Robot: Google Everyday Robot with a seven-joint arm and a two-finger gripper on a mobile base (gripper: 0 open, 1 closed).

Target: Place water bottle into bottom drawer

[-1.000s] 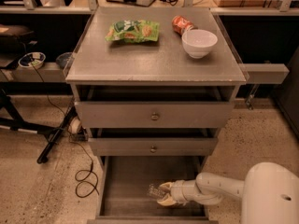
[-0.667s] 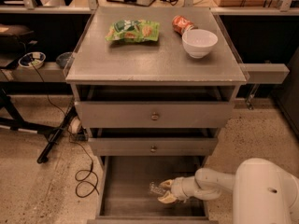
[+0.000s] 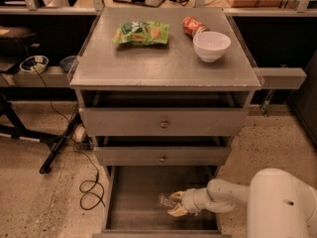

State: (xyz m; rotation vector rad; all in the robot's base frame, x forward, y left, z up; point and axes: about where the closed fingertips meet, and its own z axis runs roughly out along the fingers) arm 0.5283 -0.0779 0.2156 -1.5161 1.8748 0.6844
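A: Where is the hand?

B: Low centre of the frame. The hand (image 3: 174,204) reaches in from the lower right, down inside the open bottom drawer (image 3: 130,195), just above its grey floor.

A: State of it?

B: Letting go of the water bottle (image 3: 164,200). The two pale fingers (image 3: 176,196) sit above and below one end, and the clear body sticks out to the left, lying roughly level.

A: Why level?

B: My guess is clearance. The middle drawer (image 3: 198,155) overhangs just above, so a bottle lying flat fits under its front and should settle without tipping once let go.

A: Is the bottle touching the floor?

B: Can't tell. It's close, right of centre in the tray and well inside the walls.

A: Anything else of note?

B: On the tabletop (image 3: 163,68), upper frame: a green snack bag (image 3: 141,32), a red can (image 3: 190,25) on its side and a white bowl (image 3: 211,44) just beside it. All well apart from the work. The top drawer (image 3: 124,122) is part open.

A: What's left?

B: Lifting out, I'd judge.
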